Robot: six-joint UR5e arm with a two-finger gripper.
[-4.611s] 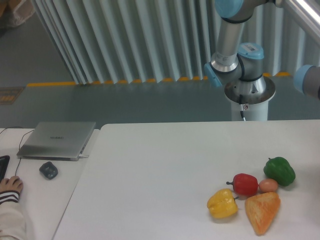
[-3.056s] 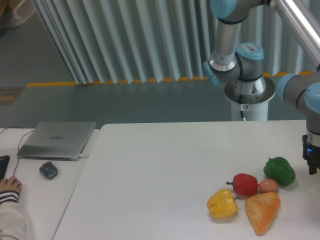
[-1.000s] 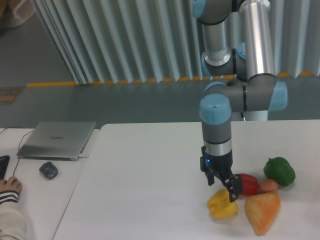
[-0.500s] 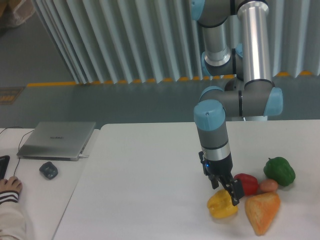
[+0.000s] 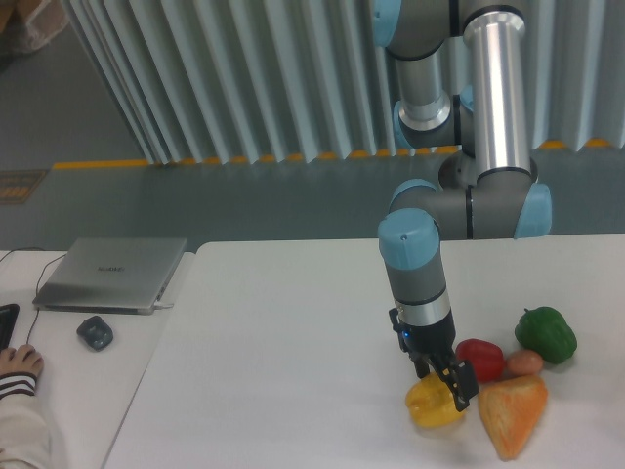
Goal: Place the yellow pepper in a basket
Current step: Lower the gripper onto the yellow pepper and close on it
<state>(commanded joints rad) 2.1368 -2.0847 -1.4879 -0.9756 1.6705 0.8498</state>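
Yellow pepper [image 5: 433, 403] sits on white table [image 5: 293, 342], front right, beside red pepper [image 5: 480, 359] and orange wedge [image 5: 511, 414]. Gripper [image 5: 452, 387] at pepper top; jaws open. Advice: centre fingers over lobes, clear red pepper, close gently. No basket visible.

Right under my gripper [image 5: 445, 383] the yellow pepper [image 5: 432, 404] looks like glossy, smooth plastic. The orange wedge [image 5: 511, 414] beside it seems rougher and matt. I see the same shine on the red pepper [image 5: 482, 359] and green pepper [image 5: 546, 333] beyond. The table [image 5: 293, 342] is smooth matt white; the laptop [image 5: 110, 272], far off, has brushed metal.
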